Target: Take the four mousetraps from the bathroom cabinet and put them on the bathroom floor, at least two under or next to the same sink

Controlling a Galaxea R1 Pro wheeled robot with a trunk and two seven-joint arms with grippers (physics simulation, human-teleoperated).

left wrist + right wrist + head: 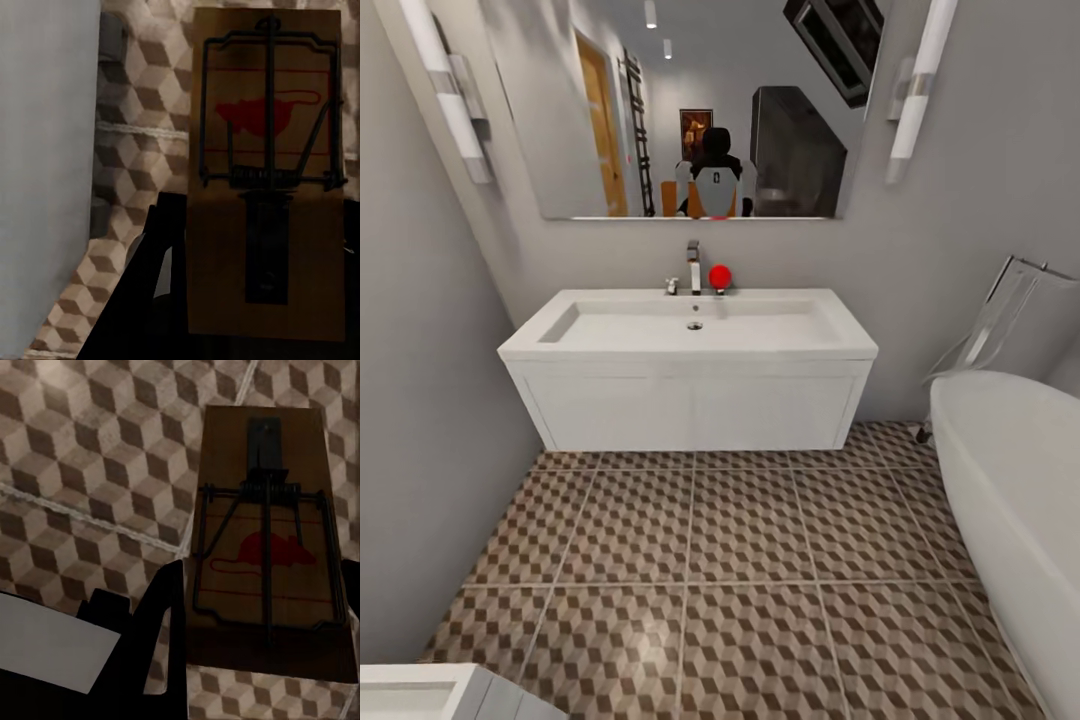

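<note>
Directly ahead in the head view stands the sink (690,330), its white drawer unit raised clear of the bathroom floor (740,560). Each arm carries one trap. The left gripper (255,240) is clamped across a mousetrap (266,180), one dark finger (161,247) pressed to the board's edge; the right gripper (259,607) grips a second mousetrap (266,532) likewise. Both boards hang flat above tile, mechanism uppermost, apparently so they can be set down level. Placement beside the sink looks pending.
</note>
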